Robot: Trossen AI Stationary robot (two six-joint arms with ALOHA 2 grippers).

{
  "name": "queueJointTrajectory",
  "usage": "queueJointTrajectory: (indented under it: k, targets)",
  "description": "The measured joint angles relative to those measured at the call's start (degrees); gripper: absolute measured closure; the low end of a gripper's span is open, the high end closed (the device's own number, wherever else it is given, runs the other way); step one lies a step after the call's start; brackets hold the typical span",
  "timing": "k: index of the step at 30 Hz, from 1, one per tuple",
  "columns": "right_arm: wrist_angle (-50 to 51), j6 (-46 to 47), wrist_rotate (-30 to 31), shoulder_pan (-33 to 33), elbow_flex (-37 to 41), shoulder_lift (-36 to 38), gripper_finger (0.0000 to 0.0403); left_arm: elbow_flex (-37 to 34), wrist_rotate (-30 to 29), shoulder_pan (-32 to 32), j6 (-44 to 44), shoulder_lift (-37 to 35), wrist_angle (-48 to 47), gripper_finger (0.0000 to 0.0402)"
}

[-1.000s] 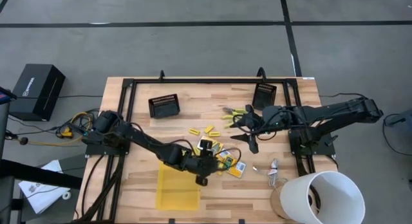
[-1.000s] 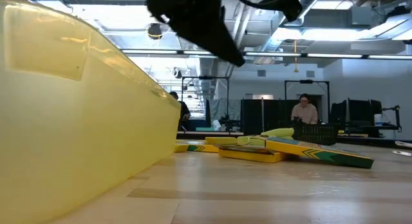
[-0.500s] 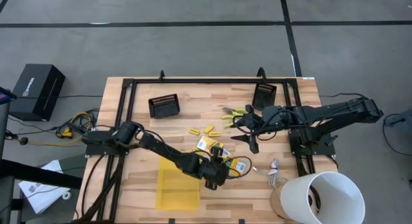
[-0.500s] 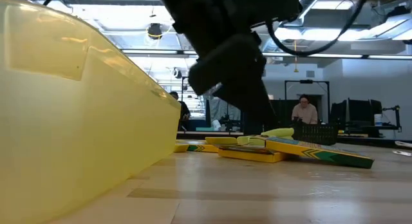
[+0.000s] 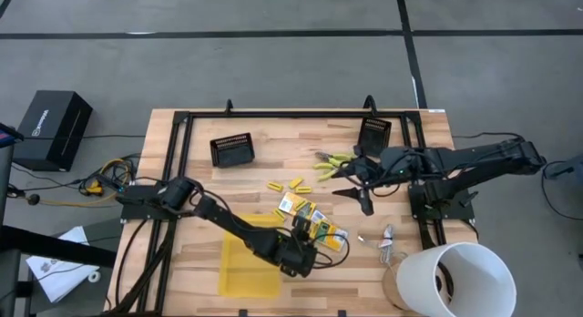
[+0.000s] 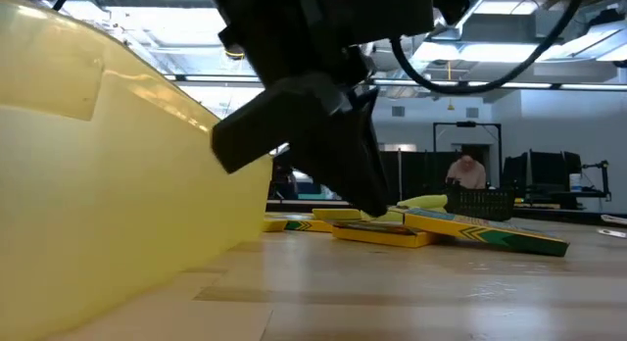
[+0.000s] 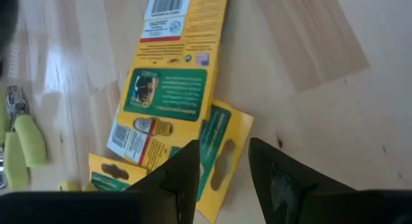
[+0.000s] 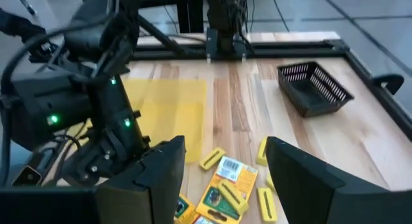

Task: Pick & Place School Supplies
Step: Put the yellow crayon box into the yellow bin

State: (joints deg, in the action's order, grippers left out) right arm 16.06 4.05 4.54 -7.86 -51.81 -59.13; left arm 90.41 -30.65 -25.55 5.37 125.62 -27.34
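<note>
- Near the front middle of the table, the left gripper hangs low over the wood, just beside the right edge of the flat yellow tray.
- Its two fingers are spread, with a gap between them and nothing held inside.
- Just ahead of the fingertips lie the printed boxes, flat on the table and overlapping each other; the nearest box lies partly between the two fingers, but I cannot tell for sure if a finger touches it.
- From above, this pile of boxes sits on the far right side of the left gripper, very near to it.
- From table height the left gripper shows as a dark tilted shape, its tip down at the near edge of the boxes, with the yellow tray rising large beside it.
- Farther from the left gripper, toward the back, a few short yellow sticks lie loose on the wood.
- At the right back of the table the right gripper hovers with its fingers wide apart and empty.
- Close beside the right gripper, on its far side, lie the scissor-like tools with yellow-green handles.
- One black basket stands at the back left and another basket just behind the right gripper.
</note>
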Motion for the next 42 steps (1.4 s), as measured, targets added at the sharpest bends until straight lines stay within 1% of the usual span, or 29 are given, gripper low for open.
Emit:
queueJointTrajectory:
  k: [10,18,21,25,26,32,35,38,42]
  targets:
    - [0.22,0.0,0.0,0.0,0.0,0.67,0.0194,-0.1,0.33,0.2,-0.06,2.26,-1.8,0.0275]
    - [0.04,-0.17,0.0,0.0,0.0,0.67,0.0194,-0.09,-3.33,1.24,0.18,2.93,-1.22,0.0278]
    - [0.05,-0.19,0.0,0.0,0.0,0.67,0.0194,-0.12,-3.53,2.03,0.28,3.02,-1.22,0.0305]
    - [0.06,-0.73,-0.02,0.0,0.0,0.67,0.0194,-0.15,-2.25,3.0,0.71,3.04,-0.83,0.0375]
    - [0.06,-0.92,0.0,0.0,0.01,0.67,0.0194,-0.13,-1.66,3.2,0.75,3.04,-0.65,0.0388]
    - [-0.11,-1.09,-0.01,0.0,0.0,0.67,0.0194,-0.11,0.6,3.73,2.89,2.88,-0.61,0.0398]
    - [-0.23,-1.09,-0.04,0.0,0.0,0.67,0.0194,-0.13,3.44,4.09,3.16,2.07,-0.38,0.04]
    - [-0.57,-1.11,-0.2,0.0,0.0,0.67,0.0194,-0.26,4.72,4.28,3.19,0.0,-0.59,0.0399]
    - [-2.19,-1.58,-0.21,0.0,-0.02,1.28,0.0194,-0.26,5.18,4.65,3.34,-5.39,-0.65,0.04]
